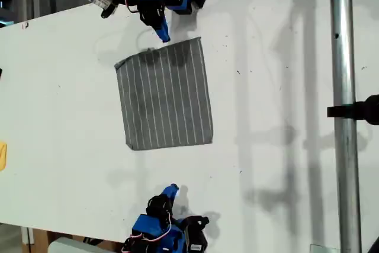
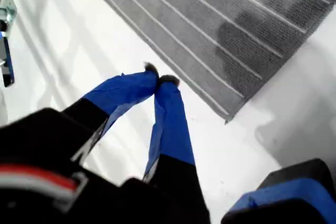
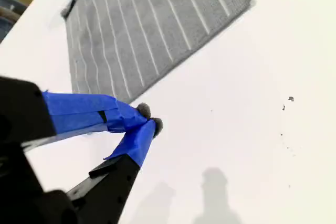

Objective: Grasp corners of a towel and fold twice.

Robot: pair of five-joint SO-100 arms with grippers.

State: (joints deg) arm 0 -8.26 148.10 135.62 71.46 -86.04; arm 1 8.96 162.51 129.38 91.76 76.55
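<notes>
Both pincers, my first gripper (image 2: 159,80) and my second gripper (image 3: 149,118), hover pinched closed and empty; each should open before meeting the towel (image 1: 164,94) corners.

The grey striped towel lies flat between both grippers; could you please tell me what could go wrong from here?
1. My first gripper and my second gripper both look shut; lowering them closed would push the grey white-striped cloth towel instead of pinching it.
2. The towel lies flat on the smooth white table, so a corner may slip out or bunch.
</notes>
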